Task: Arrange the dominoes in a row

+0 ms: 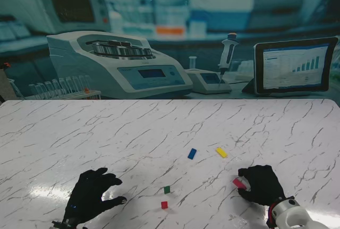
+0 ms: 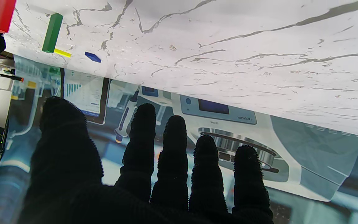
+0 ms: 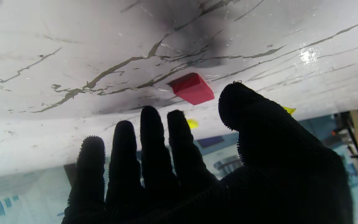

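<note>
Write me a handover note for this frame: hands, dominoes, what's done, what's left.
Left hand: open, fingers spread, holding nothing, resting low at the near left of the table.
Right hand: open, at the pink-red domino; the right wrist view shows that domino lying flat just ahead of the fingertips, not gripped.
Standing upright, close together near the middle: green domino and red domino, the red one nearer to me.
Lying flat farther from me: blue domino and yellow domino.
Done: two pieces stand.
Left: pick up the pink-red, then blue and yellow, and stand them in line.
</note>
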`<state>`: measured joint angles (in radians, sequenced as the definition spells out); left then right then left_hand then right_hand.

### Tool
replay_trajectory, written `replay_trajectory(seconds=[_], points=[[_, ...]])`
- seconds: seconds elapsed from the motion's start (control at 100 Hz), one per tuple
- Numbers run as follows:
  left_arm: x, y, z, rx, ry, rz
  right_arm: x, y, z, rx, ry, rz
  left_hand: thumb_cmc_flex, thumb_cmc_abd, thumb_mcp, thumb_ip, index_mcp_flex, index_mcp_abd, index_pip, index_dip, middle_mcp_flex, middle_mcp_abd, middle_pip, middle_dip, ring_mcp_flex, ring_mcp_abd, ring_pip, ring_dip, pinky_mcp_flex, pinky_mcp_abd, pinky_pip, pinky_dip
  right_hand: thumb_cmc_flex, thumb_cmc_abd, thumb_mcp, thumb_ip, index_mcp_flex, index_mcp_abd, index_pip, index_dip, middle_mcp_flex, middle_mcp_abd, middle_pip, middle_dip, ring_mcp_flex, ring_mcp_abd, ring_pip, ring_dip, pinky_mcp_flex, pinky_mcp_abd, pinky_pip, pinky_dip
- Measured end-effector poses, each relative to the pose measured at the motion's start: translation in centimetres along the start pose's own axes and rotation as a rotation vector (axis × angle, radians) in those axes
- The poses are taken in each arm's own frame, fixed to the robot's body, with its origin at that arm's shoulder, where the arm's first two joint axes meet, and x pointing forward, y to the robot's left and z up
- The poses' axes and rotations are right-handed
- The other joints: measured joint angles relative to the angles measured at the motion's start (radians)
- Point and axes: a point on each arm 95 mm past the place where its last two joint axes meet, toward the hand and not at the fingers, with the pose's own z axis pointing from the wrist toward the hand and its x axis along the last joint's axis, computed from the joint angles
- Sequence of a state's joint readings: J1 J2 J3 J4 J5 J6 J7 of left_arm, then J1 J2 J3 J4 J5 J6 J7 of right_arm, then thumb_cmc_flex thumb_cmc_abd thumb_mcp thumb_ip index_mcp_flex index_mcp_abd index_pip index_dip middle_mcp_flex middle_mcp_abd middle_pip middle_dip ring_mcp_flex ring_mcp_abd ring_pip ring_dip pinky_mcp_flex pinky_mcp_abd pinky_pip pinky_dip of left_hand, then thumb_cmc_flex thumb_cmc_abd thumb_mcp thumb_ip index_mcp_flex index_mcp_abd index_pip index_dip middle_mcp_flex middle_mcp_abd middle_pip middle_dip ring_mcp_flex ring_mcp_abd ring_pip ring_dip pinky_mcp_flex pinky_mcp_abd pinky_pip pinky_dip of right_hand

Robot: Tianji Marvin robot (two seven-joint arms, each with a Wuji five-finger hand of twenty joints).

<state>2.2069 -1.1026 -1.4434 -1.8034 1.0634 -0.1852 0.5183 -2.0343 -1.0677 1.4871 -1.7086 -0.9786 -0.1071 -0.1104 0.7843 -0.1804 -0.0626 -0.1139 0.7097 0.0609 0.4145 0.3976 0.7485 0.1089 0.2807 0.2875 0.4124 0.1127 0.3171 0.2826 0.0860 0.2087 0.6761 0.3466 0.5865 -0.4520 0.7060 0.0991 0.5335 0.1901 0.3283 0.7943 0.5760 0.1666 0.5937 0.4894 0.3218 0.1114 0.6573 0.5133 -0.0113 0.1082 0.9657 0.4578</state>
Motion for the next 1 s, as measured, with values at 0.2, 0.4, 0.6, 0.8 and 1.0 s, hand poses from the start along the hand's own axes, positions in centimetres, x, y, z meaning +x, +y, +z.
replay_trajectory(seconds=[0.2,0.4,0.6,0.8,1.0], points=[[0.0,0.0,0.0,-0.002,0.000,-0.003,0.3,-0.3,0.2,-0.014,0.004,-0.010,0.000,0.000,0.000,0.000,0.000,0.000,0.001,0.000,0.000,0.000,0.000,0.000,0.000,0.000,0.000,0.000,0.000,0.000,0.000,0.000,0.020,0.000,0.022,0.000,0.000,0.000,0.000,0.000,0.000,0.011,-0.003,-0.001,0.000,0.000,0.004,0.000,0.024,0.000,-0.004,0.000],[0.0,0.0,0.0,-0.001,0.000,-0.004,0.6,-0.5,0.2,-0.016,0.003,-0.021,0.000,0.000,0.000,0.000,0.000,0.000,0.001,0.000,0.000,0.000,0.000,0.000,0.000,0.000,0.000,0.000,0.001,0.000,0.000,0.000,0.031,-0.017,0.072,-0.043,0.002,-0.012,0.028,0.000,-0.002,0.003,0.009,-0.001,0.001,0.000,0.028,0.000,0.039,0.000,-0.004,0.000],[0.0,0.0,0.0,-0.001,-0.001,-0.006,0.7,-0.8,0.0,-0.013,0.004,-0.018,0.000,0.000,0.000,0.000,0.000,0.000,0.007,0.000,0.001,0.000,0.000,0.000,0.000,0.000,0.000,0.000,0.001,0.000,0.000,0.000,0.031,-0.028,0.092,-0.054,0.003,-0.021,0.070,0.038,-0.040,0.003,0.031,-0.005,0.003,0.000,0.052,0.000,0.045,0.000,-0.004,0.000],[0.1,0.0,0.0,-0.001,0.001,-0.008,0.9,-1.3,0.0,-0.034,0.002,-0.016,0.000,0.000,0.000,0.000,0.000,0.000,0.008,0.000,0.001,0.000,0.000,0.000,0.000,0.000,0.000,0.000,0.001,0.000,0.000,0.000,0.055,-0.036,0.114,-0.054,0.003,-0.040,0.147,0.112,-0.071,0.003,0.070,0.032,0.006,0.000,0.079,0.000,0.050,0.000,0.004,0.000],[0.0,0.1,0.0,0.000,0.000,-0.010,1.1,-1.6,0.4,-0.047,-0.005,-0.018,0.000,0.000,0.000,0.000,0.000,0.000,0.010,0.000,0.004,0.000,0.001,0.001,0.000,0.000,0.000,0.000,0.001,0.000,0.000,0.000,0.107,-0.066,0.150,-0.104,-0.002,-0.082,0.345,0.137,-0.103,0.003,0.166,0.092,0.017,0.000,0.114,0.009,0.055,0.000,0.021,0.000]])
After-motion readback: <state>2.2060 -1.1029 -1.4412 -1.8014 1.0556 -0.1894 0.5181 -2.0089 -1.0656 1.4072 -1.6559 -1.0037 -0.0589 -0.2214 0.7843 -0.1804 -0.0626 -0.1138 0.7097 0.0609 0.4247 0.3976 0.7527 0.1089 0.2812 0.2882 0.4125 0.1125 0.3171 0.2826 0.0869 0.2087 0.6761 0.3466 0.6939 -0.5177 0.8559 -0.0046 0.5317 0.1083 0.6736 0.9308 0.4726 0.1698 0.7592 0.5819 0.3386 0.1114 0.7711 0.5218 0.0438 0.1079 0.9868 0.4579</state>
